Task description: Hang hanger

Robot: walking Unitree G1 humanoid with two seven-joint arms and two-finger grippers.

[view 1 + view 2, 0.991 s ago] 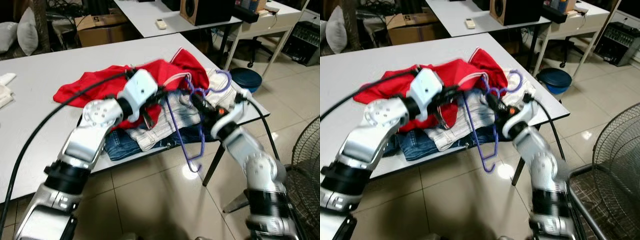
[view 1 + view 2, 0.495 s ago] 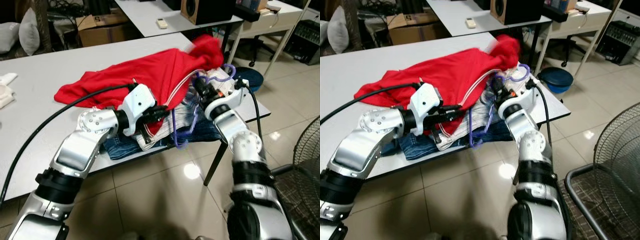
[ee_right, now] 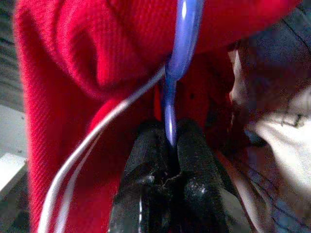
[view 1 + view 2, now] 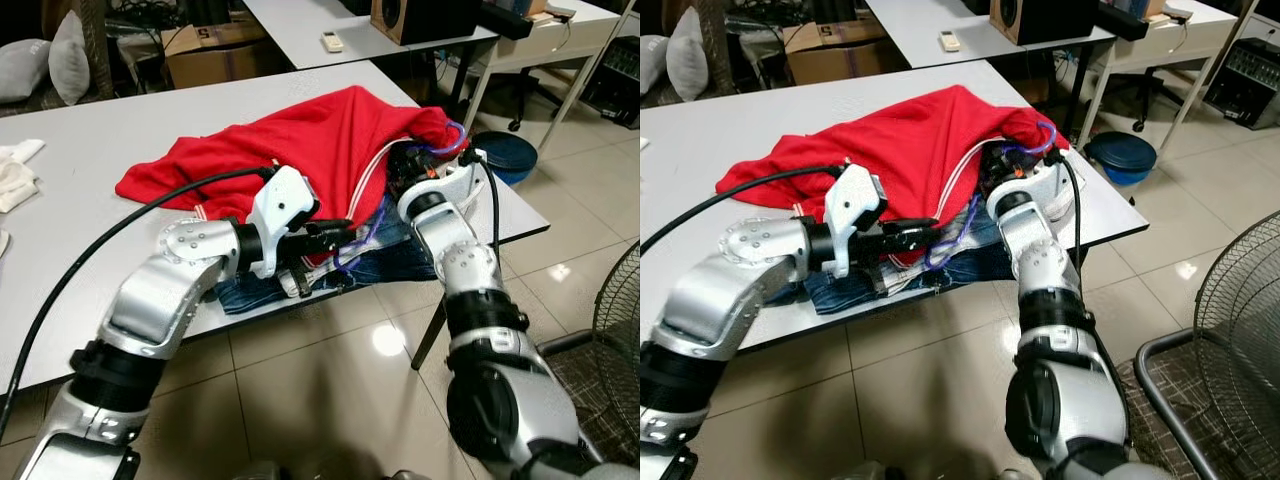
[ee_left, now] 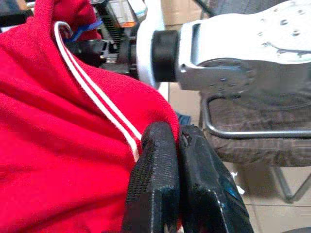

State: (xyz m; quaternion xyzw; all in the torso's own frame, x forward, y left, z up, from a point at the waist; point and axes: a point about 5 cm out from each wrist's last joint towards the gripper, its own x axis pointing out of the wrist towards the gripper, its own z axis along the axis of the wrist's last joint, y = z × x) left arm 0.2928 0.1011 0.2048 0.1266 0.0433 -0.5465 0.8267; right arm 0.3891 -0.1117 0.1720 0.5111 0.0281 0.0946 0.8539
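Note:
A red shirt [image 4: 310,135] with white stripes lies heaped on the white table [image 4: 90,110]. It is draped over a purple hanger [image 4: 962,225], whose hook [image 4: 453,135] pokes out at the shirt's far right end. My left gripper [image 4: 347,232] is shut on the shirt's striped hem [image 5: 97,97] near the table's front edge. My right gripper [image 3: 170,145] is shut on the hanger's thin purple bar [image 3: 176,58]; it sits tucked under the shirt by the hook. Most of the hanger is hidden inside the cloth.
Blue jeans [image 4: 250,290] and a pale garment lie under the shirt at the table edge. A blue bin [image 4: 508,155] stands on the floor right of the table. A fan grille [image 4: 620,320] and a chair frame [image 4: 1160,370] are at the right.
The hanger, earlier dangling off the table edge, is now only partly inside the red shirt. The shirt has been drawn over it. My right arm moved in toward the table; my left gripper moved forward with the hem.

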